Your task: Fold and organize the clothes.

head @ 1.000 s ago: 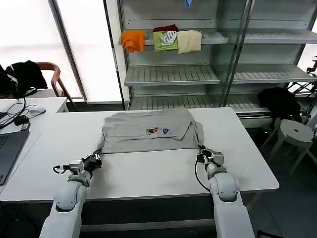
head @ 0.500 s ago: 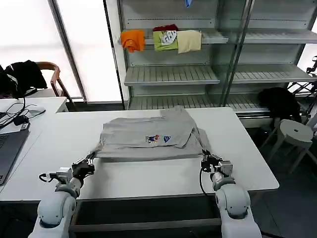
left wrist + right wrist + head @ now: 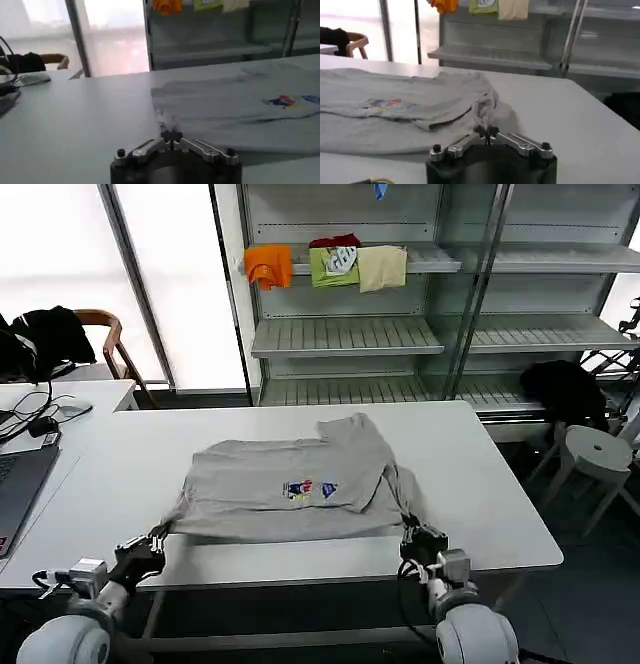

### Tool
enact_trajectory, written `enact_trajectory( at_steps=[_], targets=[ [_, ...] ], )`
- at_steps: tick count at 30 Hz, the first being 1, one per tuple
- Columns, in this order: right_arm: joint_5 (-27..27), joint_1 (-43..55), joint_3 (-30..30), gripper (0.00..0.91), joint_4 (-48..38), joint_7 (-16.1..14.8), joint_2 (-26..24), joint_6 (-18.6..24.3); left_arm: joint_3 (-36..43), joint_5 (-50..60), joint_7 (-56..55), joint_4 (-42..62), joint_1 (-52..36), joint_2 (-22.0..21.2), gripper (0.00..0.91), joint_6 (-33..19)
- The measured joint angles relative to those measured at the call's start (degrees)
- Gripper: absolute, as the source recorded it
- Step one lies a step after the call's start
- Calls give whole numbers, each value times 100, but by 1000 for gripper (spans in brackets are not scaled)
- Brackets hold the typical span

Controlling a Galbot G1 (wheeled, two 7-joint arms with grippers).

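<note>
White surface point(image 3: 90, 474) carries a folded grey shirt point(image 3: 290, 484). Left gripper point(image 3: 171, 134) fingers pinch its near-left corner; right gripper point(image 3: 487, 132) fingers pinch the near-right corner, both closed on cloth.

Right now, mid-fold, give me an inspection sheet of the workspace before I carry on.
Surface: white rectangular table, bare around the garment.
Job's things: light grey soft shirt lying folded, chest print up.
Clutter: laptop and black cables on the adjoining desk to the left.
Grippers: left pincer shut on the shirt's near left corner; right pincer shut on its near right corner.
Cables: wiring at both wrists.
Surroundings: metal shelving holding orange, lime-green and cream garments; white stool.
</note>
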Motion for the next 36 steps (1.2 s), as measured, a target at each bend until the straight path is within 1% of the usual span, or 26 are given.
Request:
enact_trajectory(
  at_steps=[4,5,6,16,21,26,31,36],
  targets=[
    [-128,-146,-26,0,60,-16,1,-3,-53,4,-52,-103,222,42,10,58],
    [-158,-171,-31,71,68,-20,2,-4,-56,18,-74,-112,267,48,60,65],
    [-189,-195,-41,907,77,-27,4,-5,-58,26,-90,-124,310,51,907,73],
    [-368,-289,19,907,274,26,113,37,-83,117,-356,-324,638,-26,907,115],
    [-410,-225,74,907,435,1,122,131,-135,164,-526,-490,634,-116,907,70],
    [-345,52,78,907,440,-32,145,117,-108,269,-608,-543,506,-228,907,50],
    [-71,761,21,907,48,30,216,54,-16,203,-590,-459,74,-316,907,14],
    [177,1839,9,907,-911,48,396,37,179,98,-419,-89,-695,-348,907,86]
  ],
)
